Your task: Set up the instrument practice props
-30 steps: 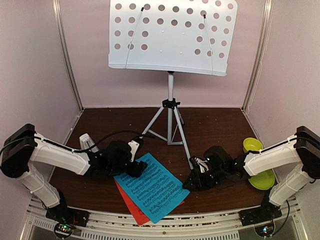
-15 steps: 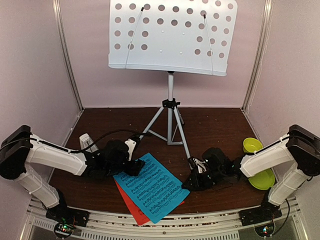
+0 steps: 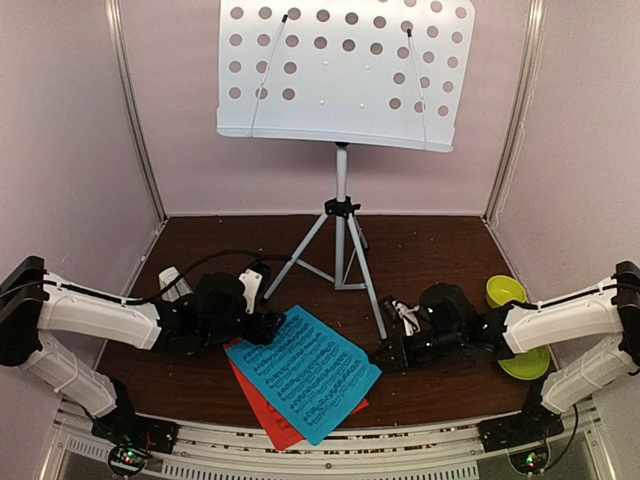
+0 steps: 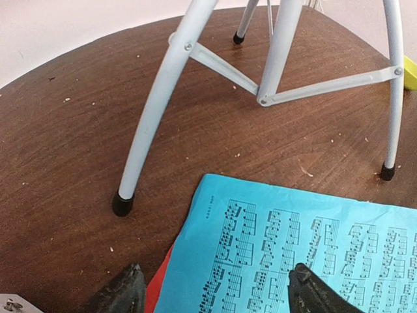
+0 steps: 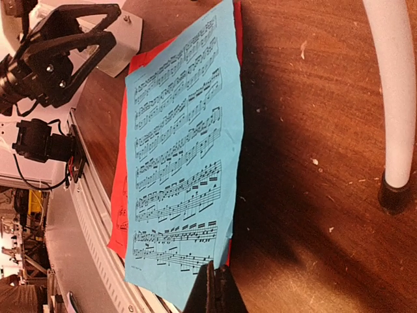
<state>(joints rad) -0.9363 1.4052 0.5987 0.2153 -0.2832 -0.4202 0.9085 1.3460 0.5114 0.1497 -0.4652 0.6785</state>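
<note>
The blue printed music sheet [image 3: 305,372], its right edge raised, lies on the dark wooden table [image 3: 430,250] atop a red printed sheet [image 3: 258,402], near the grey tripod [image 3: 341,245], with the left end effector [image 4: 215,293] gaping empty over its corner and the right end effector [image 5: 214,290] closed tight at its edge, perhaps nipping paper.

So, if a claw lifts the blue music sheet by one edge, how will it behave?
Probably floppy: the blue music sheet looks paper-thin and bends at its raised edge. Pushed, it may slide and drag the red sheet beneath.
</note>
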